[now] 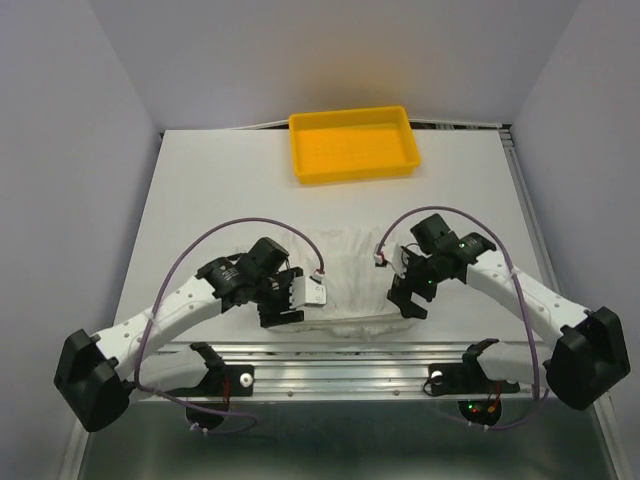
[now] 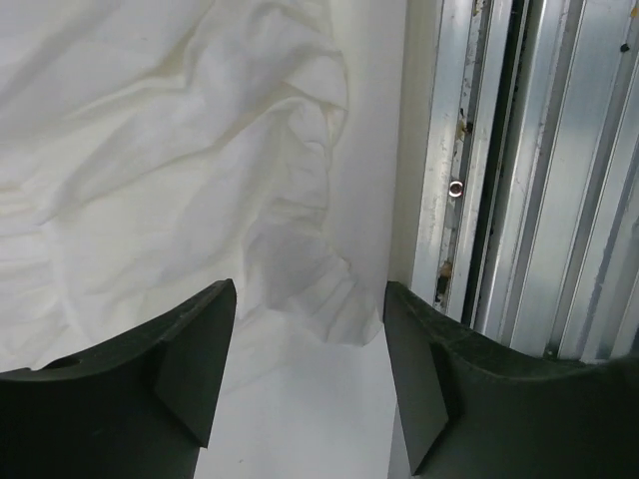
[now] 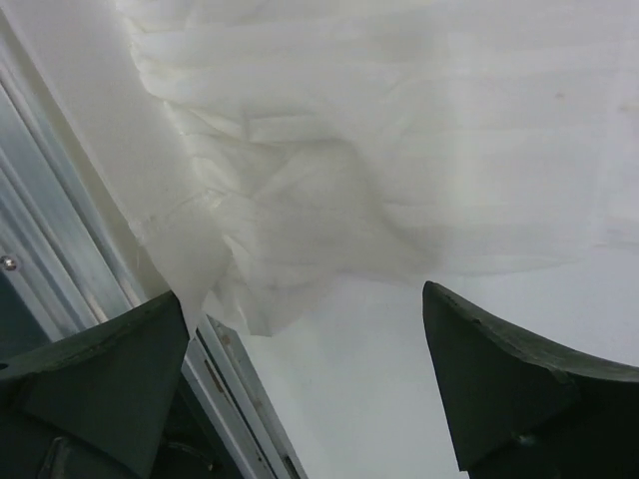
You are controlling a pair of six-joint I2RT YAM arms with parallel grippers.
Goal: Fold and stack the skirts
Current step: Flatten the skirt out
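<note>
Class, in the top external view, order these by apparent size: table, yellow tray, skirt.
Largest: table.
Then skirt and yellow tray look about alike; the skirt is partly hidden, so I won't rank them.

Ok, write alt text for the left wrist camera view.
A crumpled white skirt lies on the white table, its corner just ahead of the left gripper, whose two dark fingers stand open and hold nothing. A ribbed metal rail runs along the right side.

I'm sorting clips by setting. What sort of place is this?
Probably a robot lab test cell: plain walls enclose a white table, robot arms are mounted at an aluminium rail, and a white skirt and a yellow tray lie out.
</note>
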